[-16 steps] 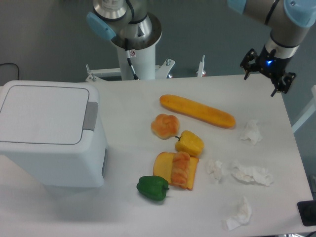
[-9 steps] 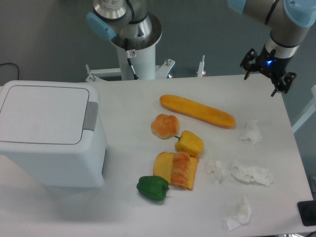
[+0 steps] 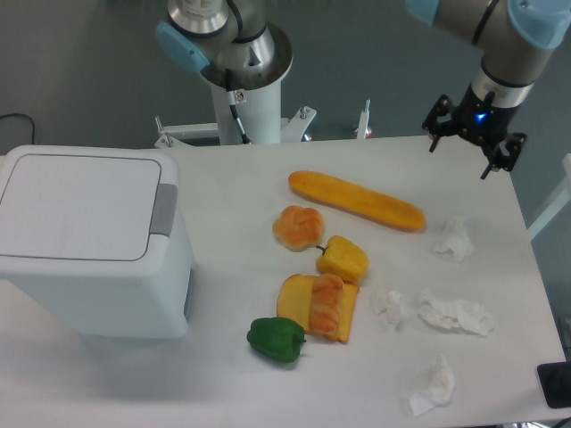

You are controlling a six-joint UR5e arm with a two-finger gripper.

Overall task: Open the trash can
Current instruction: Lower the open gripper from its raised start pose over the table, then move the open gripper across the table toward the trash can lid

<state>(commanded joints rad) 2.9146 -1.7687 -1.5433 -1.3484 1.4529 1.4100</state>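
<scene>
While the lid lies flat and shut, sits at the far left of the bench (image 3: 223,178) as a large white box: the trash can (image 3: 89,245), grey push bar (image 3: 163,210) running along the right edge of its top. Untouched as things lie, so the task looks to be at its very first step, the approach.

Further right, across the middle of the bench: a long orange baguette (image 3: 357,200), a round bun (image 3: 297,226), a yellow pepper (image 3: 343,259), a slab of toast with a pastry on it (image 3: 318,307), a green pepper (image 3: 277,339). Beyond these, toward the right edge, several crumpled tissues (image 3: 455,314).

Far right and high up, near the far corner and well apart from the can, hangs the gripper (image 3: 470,151), fingers (image 3: 489,167) spread apart, holding nothing.

Calls next, by judgement, for a long sweep leftward over the food, then a descent onto the grey bar, most likely with a downward press rather than a grasp. Worth keeping high while crossing, to avoid brushing the baguette or bun.
</scene>
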